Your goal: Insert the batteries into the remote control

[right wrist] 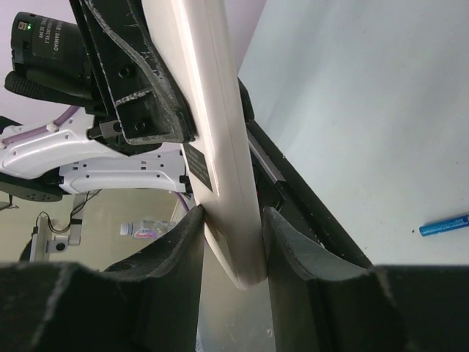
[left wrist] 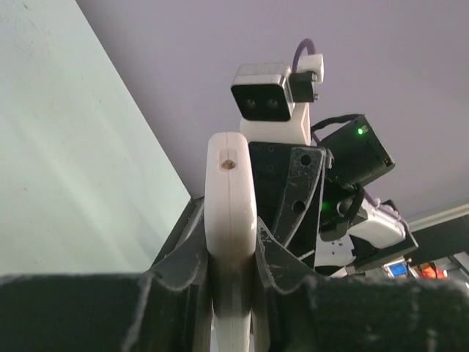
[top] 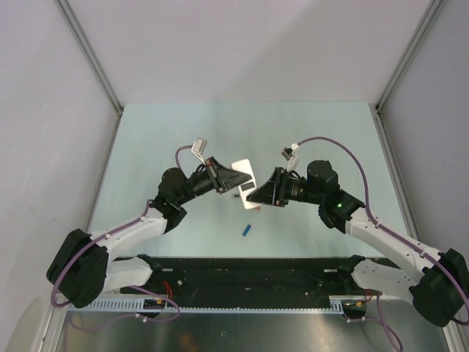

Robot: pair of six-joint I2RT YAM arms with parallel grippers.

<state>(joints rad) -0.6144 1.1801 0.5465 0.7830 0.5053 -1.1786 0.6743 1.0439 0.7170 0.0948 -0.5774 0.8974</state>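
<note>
Clamped on remote control (top: 244, 173): left gripper (left wrist: 233, 264) from 9 o'clock, right gripper (right wrist: 233, 235) from 3; blue battery (top: 247, 230) at 6.

White links (top: 139, 229), black joints (top: 73, 268); purple cables (top: 323, 138)

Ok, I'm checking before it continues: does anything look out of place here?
A blue battery lies loose on the table, apart from the remote control that the left gripper and right gripper hold aloft, so it isn't loaded.

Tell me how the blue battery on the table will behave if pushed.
The blue battery is a thin cylinder lying on its side, so it will probably roll. The table looks smooth, so it may also skid.
</note>
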